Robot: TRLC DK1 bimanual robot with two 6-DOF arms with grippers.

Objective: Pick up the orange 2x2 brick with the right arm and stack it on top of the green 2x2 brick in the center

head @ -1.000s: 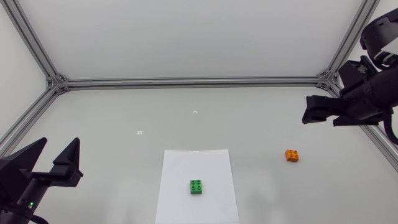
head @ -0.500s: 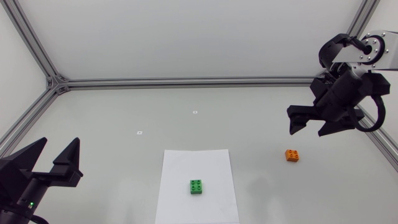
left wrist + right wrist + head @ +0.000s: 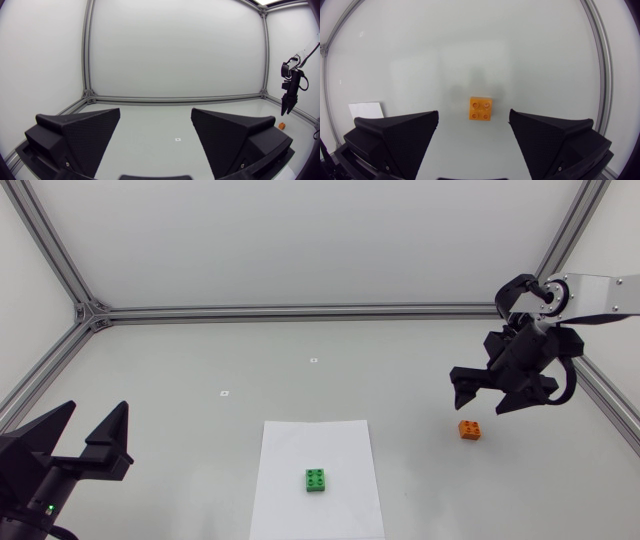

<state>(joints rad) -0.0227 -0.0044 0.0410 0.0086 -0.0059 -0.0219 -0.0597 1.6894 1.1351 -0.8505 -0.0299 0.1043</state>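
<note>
One broad, matte, pale grey tabletop (image 3: 200, 360) carries everything. Near its middle lies a flat white rectangular sheet of paper (image 3: 290, 450). At the near left corner the left gripper (image 3: 96, 415), two textured black wedge fingers, rests spread wide with nothing in it. On the right, the right gripper (image 3: 480, 405) hangs above the tabletop pointing down, its fingers wide apart and empty.

The green 2x2 studded plastic brick (image 3: 316, 480) sits on the sheet's near half. The orange 2x2 studded plastic brick (image 3: 469, 430) lies on bare tabletop well to the right of it, just below the right gripper and untouched. From the right wrist it shows ahead of the gap between the fingers.

The orange brick is likely light, rigid and hard, with smooth walls that may slip. The best hold seems to be on two opposite flat side walls, below the studs, with the fingers square to those faces.
</note>
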